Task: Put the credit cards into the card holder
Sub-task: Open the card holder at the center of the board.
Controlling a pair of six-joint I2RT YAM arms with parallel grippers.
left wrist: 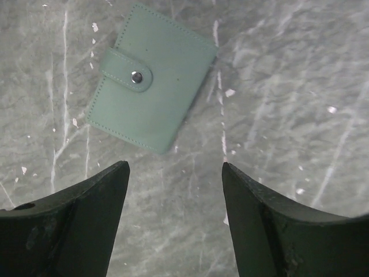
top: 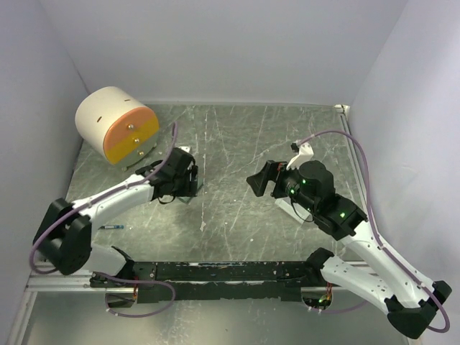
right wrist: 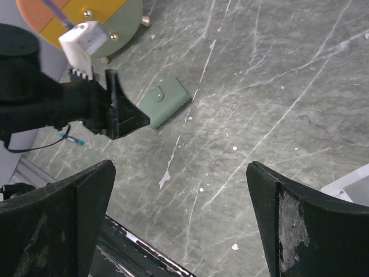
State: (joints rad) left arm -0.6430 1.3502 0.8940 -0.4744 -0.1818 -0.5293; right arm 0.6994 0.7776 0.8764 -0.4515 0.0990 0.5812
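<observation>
Left wrist, closed card holder [left wrist: 153, 86], long axis diagonal, tab [left wrist: 127, 69] leftward, left pincer [left wrist: 174, 167] spread, empty

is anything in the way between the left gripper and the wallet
Nothing visible does. In the left wrist view only bare table lies between the open left gripper and the wallet, which lies flat just ahead of the fingertips. Its flap is snapped shut, so no pocket is reachable yet.
</observation>
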